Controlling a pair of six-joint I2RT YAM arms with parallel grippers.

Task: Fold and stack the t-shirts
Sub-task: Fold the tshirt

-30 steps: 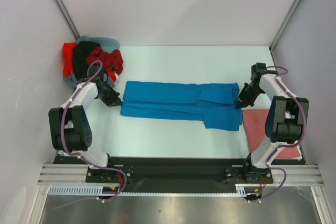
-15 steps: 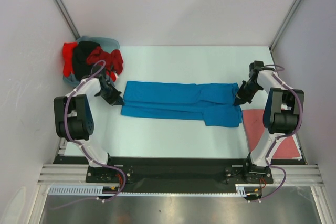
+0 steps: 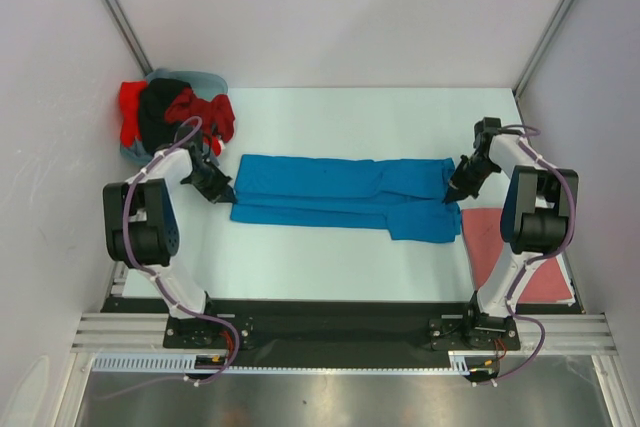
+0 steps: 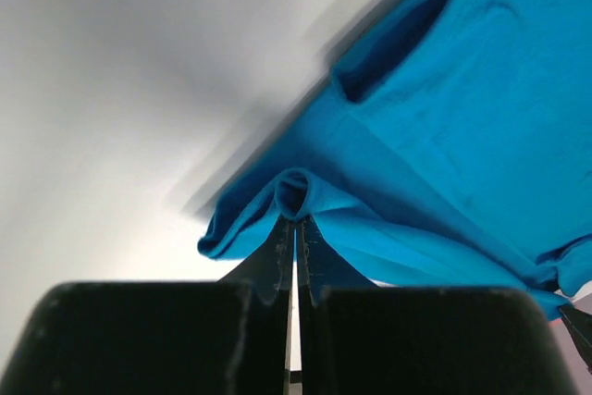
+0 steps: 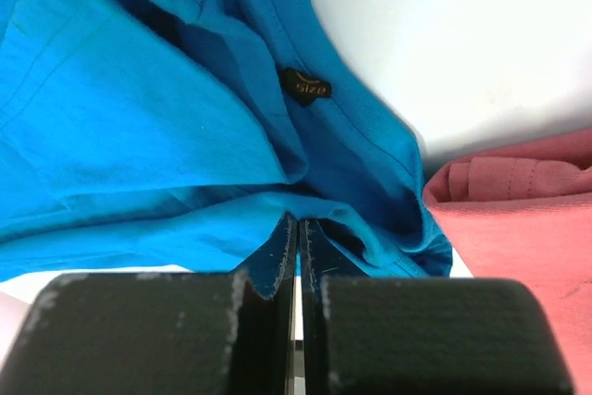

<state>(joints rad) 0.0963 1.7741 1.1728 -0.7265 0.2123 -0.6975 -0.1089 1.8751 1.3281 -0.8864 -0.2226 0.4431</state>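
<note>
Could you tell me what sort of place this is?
Likely a robotics lab cell: bare white panel walls, a left arm and right arm mounted on a rail, a blue t-shirt spread on the table.

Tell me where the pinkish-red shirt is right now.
In the top view, the pinkish-red shirt lies flat at the table's near right, next to the right end of the spread blue shirt.

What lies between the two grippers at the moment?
Only the blue t-shirt, lying as a long folded band on the table. The left gripper pinches one end, the right gripper the other. The top view shows it.
</note>
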